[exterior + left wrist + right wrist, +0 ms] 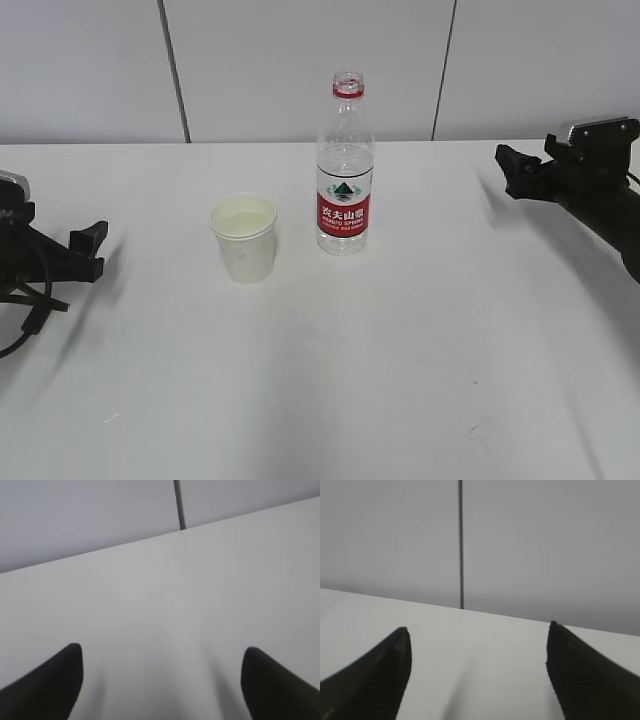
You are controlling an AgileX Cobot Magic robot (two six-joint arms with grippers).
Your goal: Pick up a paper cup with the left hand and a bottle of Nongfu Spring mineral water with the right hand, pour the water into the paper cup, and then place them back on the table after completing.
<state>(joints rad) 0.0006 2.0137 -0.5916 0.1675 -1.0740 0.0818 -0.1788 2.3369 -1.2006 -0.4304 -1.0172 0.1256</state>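
A white paper cup (245,236) stands upright on the white table (360,380), left of centre, with liquid showing inside. Right beside it, apart, a clear Nongfu Spring bottle (345,165) with a red label stands upright; no cap shows on its red neck ring. My left gripper (92,248) is open and empty at the far left, well away from the cup. My right gripper (510,170) is open and empty at the far right, well away from the bottle. The left wrist view shows two spread fingertips (60,680) over bare table. The right wrist view shows spread fingertips (390,675) too.
A grey panelled wall (300,60) with dark vertical seams runs along the table's far edge. A black cable (25,320) loops off the left arm near the left edge.
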